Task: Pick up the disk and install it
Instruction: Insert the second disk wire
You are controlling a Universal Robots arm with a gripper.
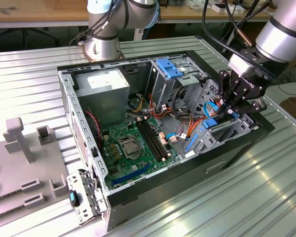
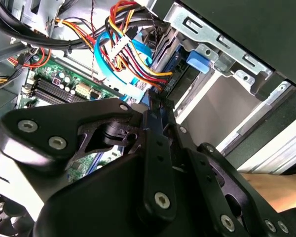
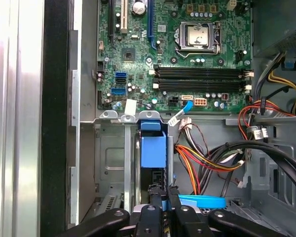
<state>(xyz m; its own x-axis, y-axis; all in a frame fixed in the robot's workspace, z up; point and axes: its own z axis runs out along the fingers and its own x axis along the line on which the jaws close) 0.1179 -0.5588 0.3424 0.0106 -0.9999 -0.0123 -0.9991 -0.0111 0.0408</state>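
The hand sits low inside the open computer case, at the drive bay by the case's front wall, fingers closed on the edge of the disk, which stands on edge partway into the metal bay. Just beside it hang loose power and data cables. A slightly tilted carrier will likely jam against the bay rails, and the cables may snag or get pinched underneath.
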